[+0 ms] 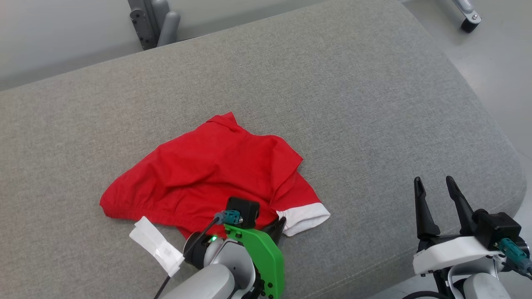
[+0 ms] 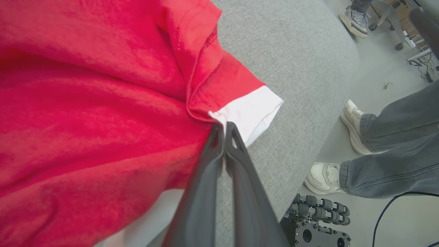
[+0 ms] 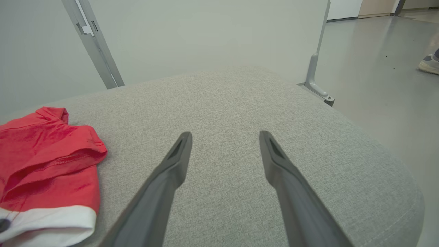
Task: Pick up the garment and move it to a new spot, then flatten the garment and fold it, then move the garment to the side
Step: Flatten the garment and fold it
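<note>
The garment (image 1: 208, 174) is a red shirt with a white sleeve cuff (image 1: 305, 216), lying rumpled on the grey cushion (image 1: 353, 95). My left gripper (image 1: 277, 226) is at its near edge beside the cuff. In the left wrist view the two fingers are pressed together with the left gripper's tips (image 2: 224, 126) at the seam where the red garment (image 2: 85, 103) meets the cuff, and folds run into them. My right gripper (image 1: 434, 182) stands open over bare cushion to the right, apart from the garment (image 3: 44, 154), with the right gripper (image 3: 224, 137) holding nothing.
A white label (image 1: 156, 245) is on my left arm's cable, by the garment's near left edge. The cushion's rounded front edge (image 1: 498, 195) drops to the floor on the right. A person's legs (image 2: 394, 147) stand beside the cushion. A metal frame (image 1: 153, 20) stands behind it.
</note>
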